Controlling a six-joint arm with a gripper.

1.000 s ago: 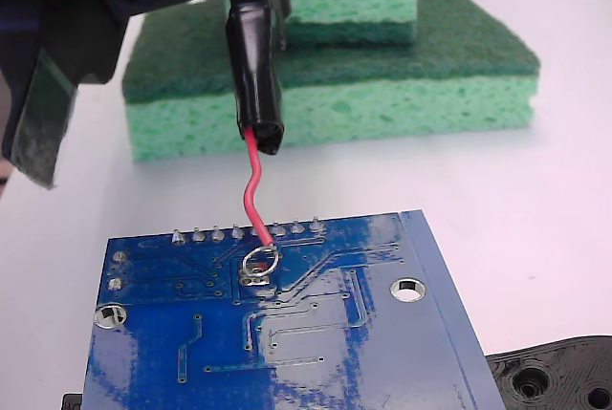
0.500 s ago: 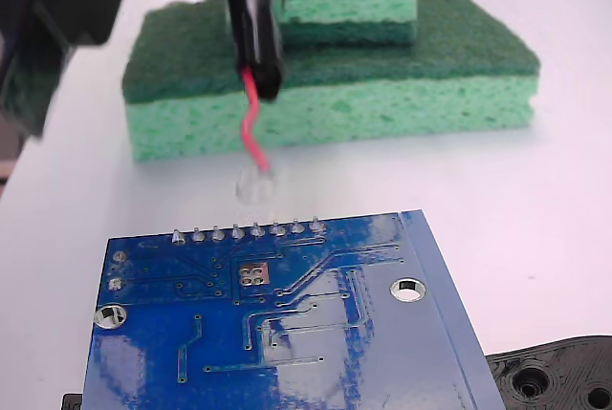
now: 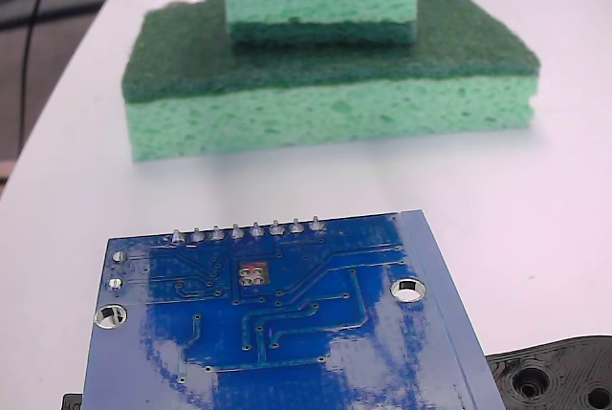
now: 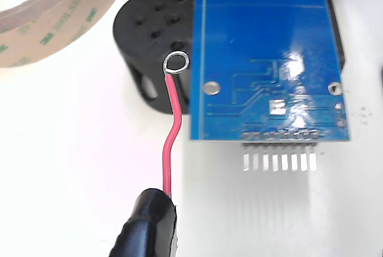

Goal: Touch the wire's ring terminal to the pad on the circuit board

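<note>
Since half a second ago, the wire and its black sleeve have left the fixed view entirely; a second ago the ring sat on the pad.

Fixed view: the circuit board (image 3: 277,324) lies blue and glossy on the white table (image 3: 535,200), solder pins along its far edge. The pad (image 3: 251,274) is bare, nothing touching it. Two stacked green sponges (image 3: 325,75) stand behind the board. A black plastic part (image 3: 559,377) shows at the lower right corner.

Wrist view: I hold the wire (image 4: 170,131) by its black sleeve (image 4: 148,224) at the bottom edge. The ring terminal (image 4: 177,62) hangs over the black plastic part (image 4: 149,41), left of the circuit board (image 4: 266,53) and well apart from the pad (image 4: 277,106). A roll of tape (image 4: 54,11) sits at upper left. My fingers are out of frame, so I cannot tell how they stand.
</note>
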